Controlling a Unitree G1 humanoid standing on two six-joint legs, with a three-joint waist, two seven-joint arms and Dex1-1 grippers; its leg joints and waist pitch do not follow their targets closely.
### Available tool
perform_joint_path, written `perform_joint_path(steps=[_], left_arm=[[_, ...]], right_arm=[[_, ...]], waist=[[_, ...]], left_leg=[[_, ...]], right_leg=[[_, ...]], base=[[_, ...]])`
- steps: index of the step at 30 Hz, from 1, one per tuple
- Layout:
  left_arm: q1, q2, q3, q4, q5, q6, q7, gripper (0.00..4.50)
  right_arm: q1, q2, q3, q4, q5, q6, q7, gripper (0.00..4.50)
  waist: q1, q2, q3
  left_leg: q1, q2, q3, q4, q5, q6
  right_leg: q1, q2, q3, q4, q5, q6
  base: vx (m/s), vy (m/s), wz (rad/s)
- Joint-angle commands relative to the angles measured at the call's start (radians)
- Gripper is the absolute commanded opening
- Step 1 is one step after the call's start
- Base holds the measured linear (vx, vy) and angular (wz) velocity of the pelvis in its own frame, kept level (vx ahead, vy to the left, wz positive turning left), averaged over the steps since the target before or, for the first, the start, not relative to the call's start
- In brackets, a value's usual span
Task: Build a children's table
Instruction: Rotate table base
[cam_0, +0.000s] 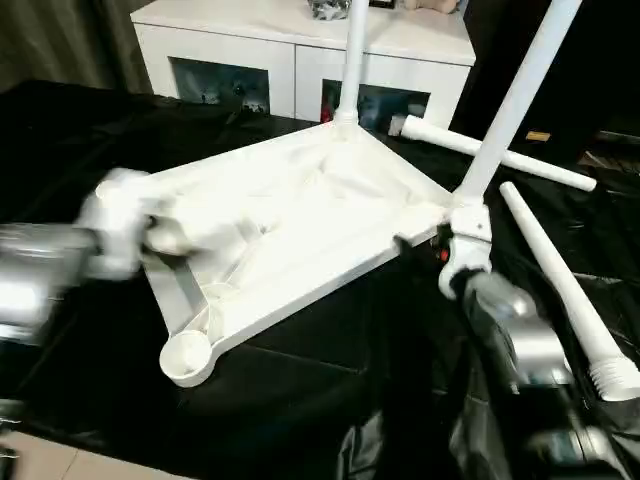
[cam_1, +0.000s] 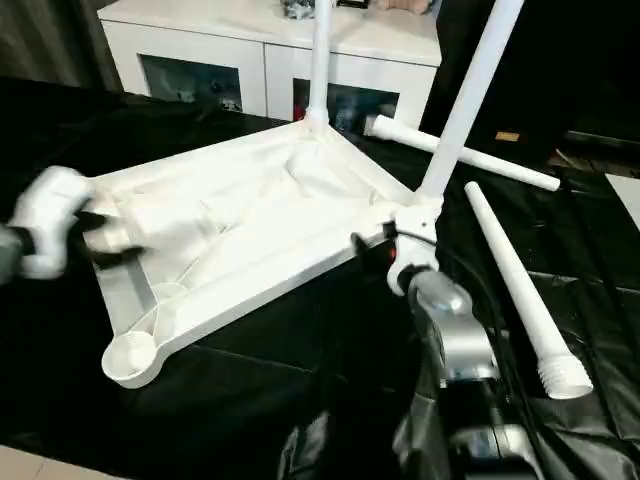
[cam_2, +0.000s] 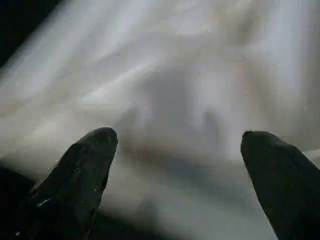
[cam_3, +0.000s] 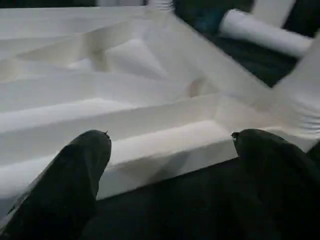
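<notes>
Tabletop (cam_0: 290, 230): centre of black sheet, ribs up so sockets take legs; two legs standing, two spare legs (cam_0: 560, 280) at three o'clock; left gripper (cam_2: 180, 160) and right gripper (cam_3: 170, 165) spread wide, empty.

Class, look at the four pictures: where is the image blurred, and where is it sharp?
Left eye view: left tool smeared by motion blur; tabletop and loose legs sharp. Right eye view: the same. Left wrist view: tabletop streaked to a white blur, black fingers soft. Right wrist view: ribs fairly clear, fingers out of focus.
</notes>
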Motion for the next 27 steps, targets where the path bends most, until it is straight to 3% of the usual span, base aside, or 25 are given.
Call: perform_joint_path(steps=[1, 6, 12, 17, 21, 27], left_arm=[[0.002, 0.031, 0.026, 0.072, 0.047, -0.04, 0.075, 4.43], [0.028, 0.073, 0.026, 0.108, 0.077, -0.019, 0.106, 4.43], [0.06, 0.064, -0.046, 0.12, 0.118, -0.028, 0.076, 4.43], [0.095, 0.02, -0.106, 0.034, 0.093, 0.006, 0.011, 4.43], [0.12, 0.013, -0.124, -0.01, 0.08, -0.023, -0.036, 4.43], [0.198, 0.053, -0.156, -0.165, 0.021, -0.022, -0.175, 4.43]], right_arm=[[-0.027, 0.002, -0.02, 0.062, -0.017, -0.032, -0.034, 4.5], [-0.069, 0.004, -0.022, 0.158, -0.039, -0.07, -0.075, 4.5], [-0.13, 0.007, -0.019, 0.304, -0.08, -0.121, -0.15, 4.5], [-0.167, 0.013, -0.014, 0.408, -0.098, -0.15, -0.173, 4.5], [-0.185, 0.023, -0.011, 0.449, -0.085, -0.167, -0.136, 4.5], [-0.197, 0.054, 0.012, 0.511, -0.077, -0.213, -0.041, 4.5]], waist=[[-0.004, 0.016, -0.063], [-0.002, 0.017, -0.063], [0.003, 0.017, -0.063], [0.002, 0.017, -0.062], [-0.001, 0.015, -0.06], [-0.008, 0.014, -0.058]], left_leg=[[0.009, 0.052, -0.017, -0.084, -0.095, -0.028], [0.01, 0.055, -0.016, -0.085, -0.082, -0.031], [0.01, 0.058, -0.014, -0.086, -0.087, -0.037], [0.008, 0.059, -0.013, -0.085, -0.108, -0.04], [0.009, 0.059, -0.013, -0.086, -0.127, -0.034], [0.008, 0.061, -0.011, -0.087, -0.145, -0.025]], right_leg=[[0.04, -0.103, 0.051, -0.073, -0.047, -0.185], [0.038, -0.105, 0.05, -0.067, 0.011, -0.207], [0.038, -0.11, 0.052, -0.067, 0.009, -0.212], [0.04, -0.112, 0.053, -0.068, -0.01, -0.22], [0.039, -0.11, 0.053, -0.071, -0.033, -0.217], [0.035, -0.109, 0.053, -0.071, -0.055, -0.226]], base=[[0.0, 0.0, 0.0], [0.0, 0.0, 0.0], [0.0, 0.0, 0.0], [0.0, 0.0, 0.0], [0.0, 0.0, 0.0], [0.0, 0.0, 0.0]])
